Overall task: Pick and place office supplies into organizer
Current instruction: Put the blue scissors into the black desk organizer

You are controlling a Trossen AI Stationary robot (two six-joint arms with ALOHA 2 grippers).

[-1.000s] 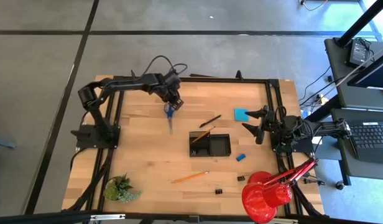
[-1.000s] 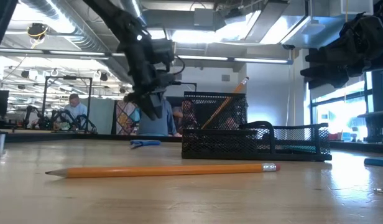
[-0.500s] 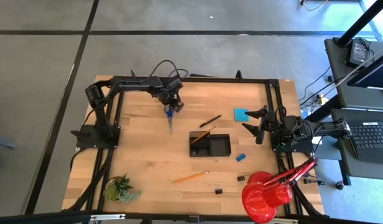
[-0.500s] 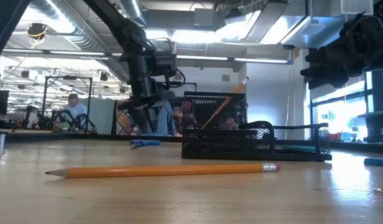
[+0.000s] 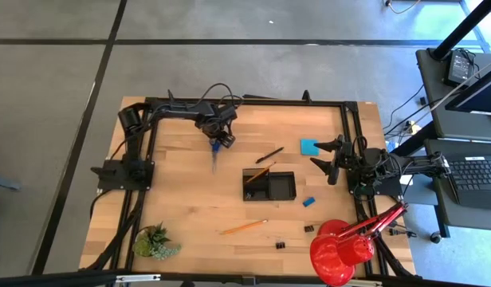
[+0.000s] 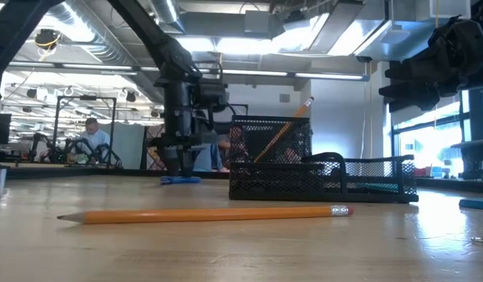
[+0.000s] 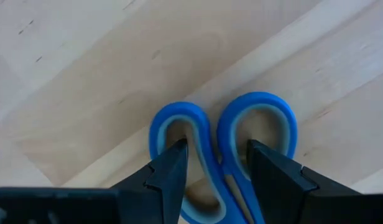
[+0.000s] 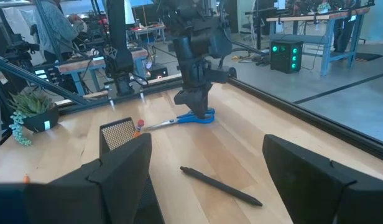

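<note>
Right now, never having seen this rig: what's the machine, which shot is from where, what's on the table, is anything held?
It is a robot with two dark arms at a wooden table. One picture looks straight down, one looks level across the table top, and one sits on each wrist.

The left gripper is down over the handles of the blue scissors, one finger in each loop, open and gripping nothing. The right gripper waits open at the table's right edge, empty.

On the table lie the black organizer with one orange pencil leaning in it, a second pencil, a black pen, a blue note pad, a small blue eraser and two binder clips. A red lamp and a small plant are not part of the job.
</note>
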